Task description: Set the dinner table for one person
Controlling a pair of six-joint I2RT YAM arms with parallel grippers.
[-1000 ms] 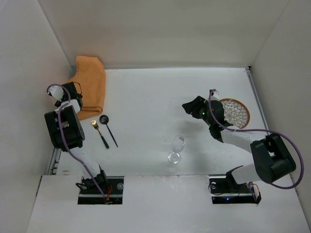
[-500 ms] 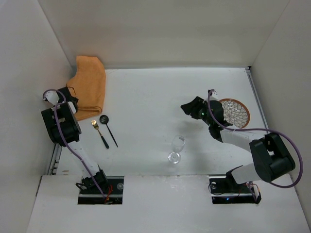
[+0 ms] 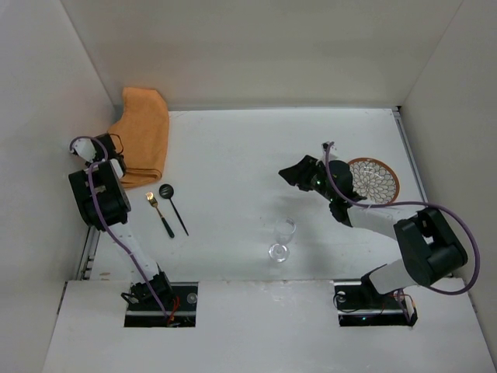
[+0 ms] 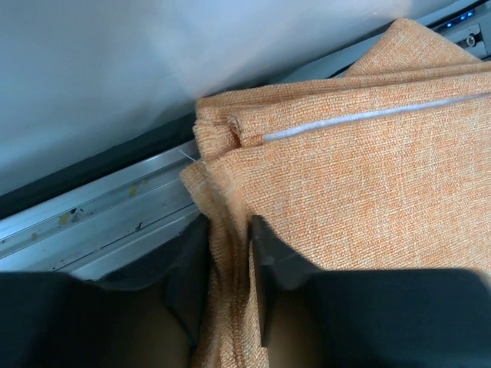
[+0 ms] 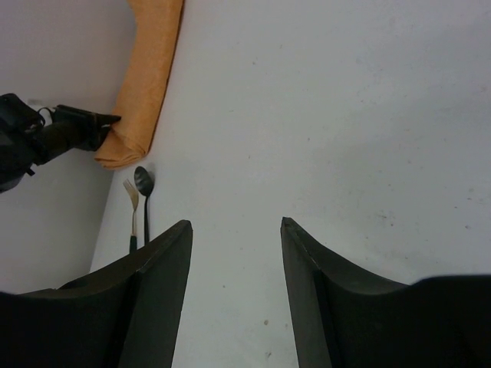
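My L gripper (image 4: 229, 287) is clamped on the folded corner of the orange cloth (image 4: 368, 176), w/ fabric bunched btw the black jaws. Just outboard of the pinch runs the metal edge strip (image 4: 115, 215) of the dinner table (image 3: 248, 148), whose white matte top spreads away to my right. My R gripper (image 5: 234, 261) hangs jaws apart, nothing in them, over bare tabletop, w/ the plate (image 3: 374, 180) close behind it. Risks: I hold only a thin edge of a coarse, loosely woven, multi-layer fold, so a quick pull could slip it out or let the layers fall open. The fork (image 3: 159, 214) and spoon (image 3: 172, 203) lie near the cloth's near edge, so a low drag could sweep them. The glass (image 3: 283, 237), clear and stemmed, sits near my R forearm; can't tell if upright. A careless swing may knock it.
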